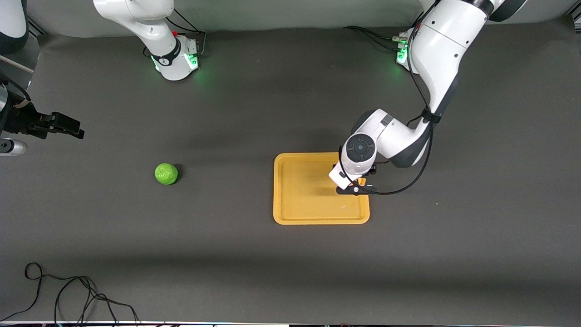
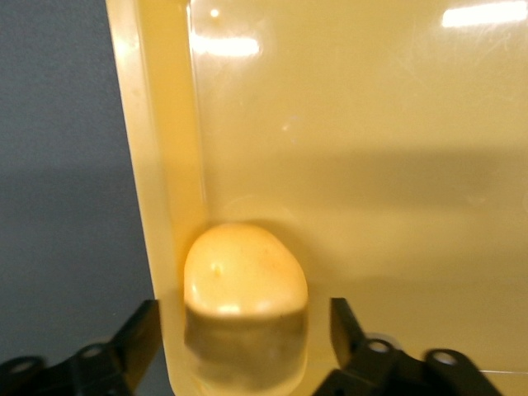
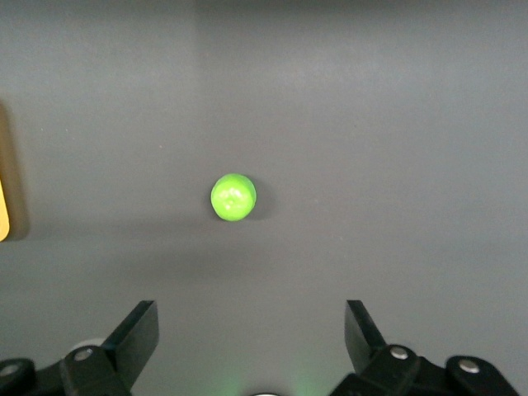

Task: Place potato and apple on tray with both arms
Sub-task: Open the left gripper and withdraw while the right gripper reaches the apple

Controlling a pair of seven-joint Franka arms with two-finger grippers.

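The yellow-tan potato (image 2: 245, 280) lies in the orange-yellow tray (image 1: 317, 221), against its rim (image 2: 157, 165) at the edge toward the left arm's end. My left gripper (image 2: 243, 318) hangs low over it, open, with a gap between each finger and the potato. In the front view the left hand (image 1: 356, 181) hides the potato. The green apple (image 1: 166, 174) sits on the dark table toward the right arm's end, well apart from the tray. My right gripper (image 3: 252, 318) is open and empty, held high over the table with the apple (image 3: 233, 197) below it.
The right hand (image 1: 59, 125) shows at the front view's edge, at the right arm's end of the table. Loose black cable (image 1: 77, 290) lies near the front edge. A sliver of the tray (image 3: 3, 206) shows in the right wrist view.
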